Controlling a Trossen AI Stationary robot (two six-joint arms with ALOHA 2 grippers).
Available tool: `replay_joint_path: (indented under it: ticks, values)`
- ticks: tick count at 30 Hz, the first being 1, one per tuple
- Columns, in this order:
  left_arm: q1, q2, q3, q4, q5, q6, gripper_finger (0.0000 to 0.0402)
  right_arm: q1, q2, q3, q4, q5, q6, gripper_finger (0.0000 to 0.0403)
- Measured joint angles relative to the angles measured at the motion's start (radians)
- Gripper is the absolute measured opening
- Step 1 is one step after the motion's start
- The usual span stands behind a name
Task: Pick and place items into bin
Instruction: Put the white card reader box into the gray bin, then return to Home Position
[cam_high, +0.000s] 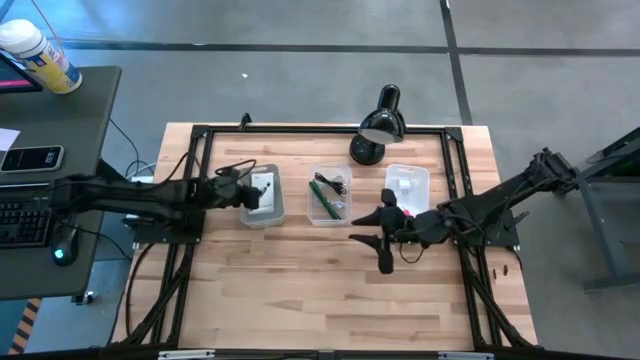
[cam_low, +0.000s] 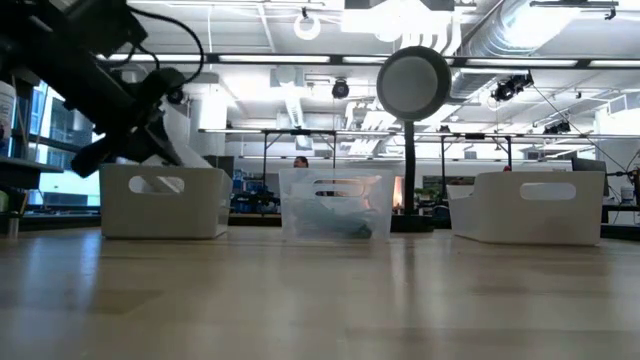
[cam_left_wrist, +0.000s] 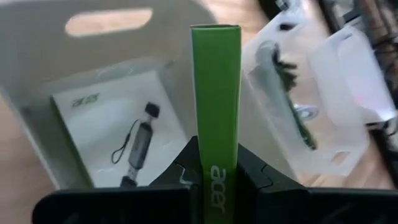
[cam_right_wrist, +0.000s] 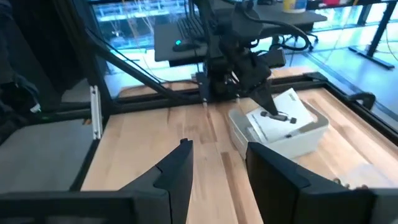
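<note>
Left gripper (cam_left_wrist: 217, 186) clamps a card (cam_left_wrist: 216, 93) edge-on above the left bin (cam_high: 263, 196), ready to drop in. Right gripper (cam_right_wrist: 217, 163) waits right of centre, open, empty.

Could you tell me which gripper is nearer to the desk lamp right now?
Right. The right gripper is open over bare table, just in front of the lamp; the left gripper is over the left bin, farther off.
</note>
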Motion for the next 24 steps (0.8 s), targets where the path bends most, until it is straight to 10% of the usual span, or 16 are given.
replay_joint_path:
  ticks: [24]
  values:
    - [0.024, 0.079, 0.002, 0.091, 0.027, 0.074, 0.0231, 0.01, -0.002, 0.0, -0.075, 0.022, 0.009, 0.014]
